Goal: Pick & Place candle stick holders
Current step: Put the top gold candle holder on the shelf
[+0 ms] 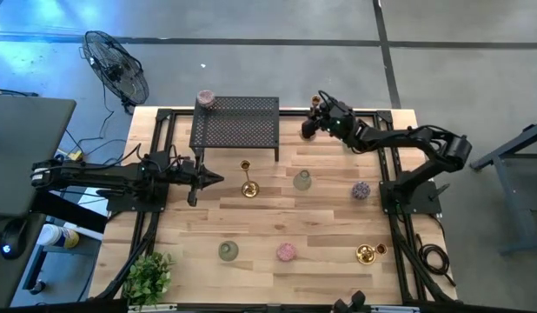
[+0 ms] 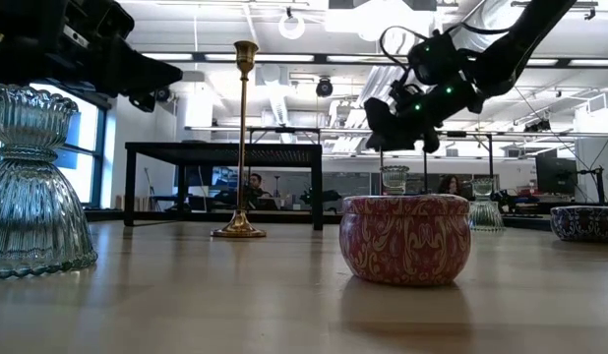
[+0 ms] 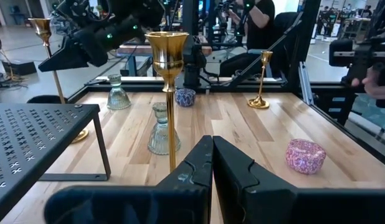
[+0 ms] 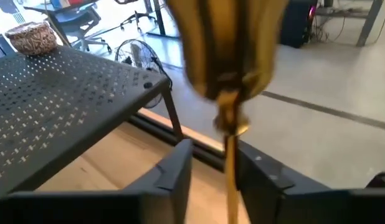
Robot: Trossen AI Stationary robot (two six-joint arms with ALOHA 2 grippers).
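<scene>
A tall slim gold candle stick holder [image 4: 230, 56] stands at the table's far edge, to the right of the black mesh rack [image 1: 235, 124]. My right gripper [image 4: 214, 152] is open, with one finger on each side of its stem just under the cup. My left gripper [image 1: 215, 180] is shut and level, with nothing in it. It points at a second tall gold holder [image 1: 248, 186] standing on its round base mid-table. Other holders rest on the table: pale-green glass ones [image 1: 302, 181] [image 1: 228, 251], round pink and purple ones [image 1: 286, 252] [image 1: 361, 190], and a gold one [image 1: 366, 254]. My right gripper's fingers come nearly level from the table's right and flank the gold holder's stem [image 4: 230, 158] below the cup. A gap shows on one side. I cannot tell whether the other finger [image 4: 258, 174] touches the stem. The holder stands upright.
A round pink holder [image 1: 205, 98] sits on the rack's far left corner. A leafy green plant [image 1: 149, 276] stands at the near left corner. Black frame rails run along both table sides. Bare wood lies between the middle and near rows of holders.
</scene>
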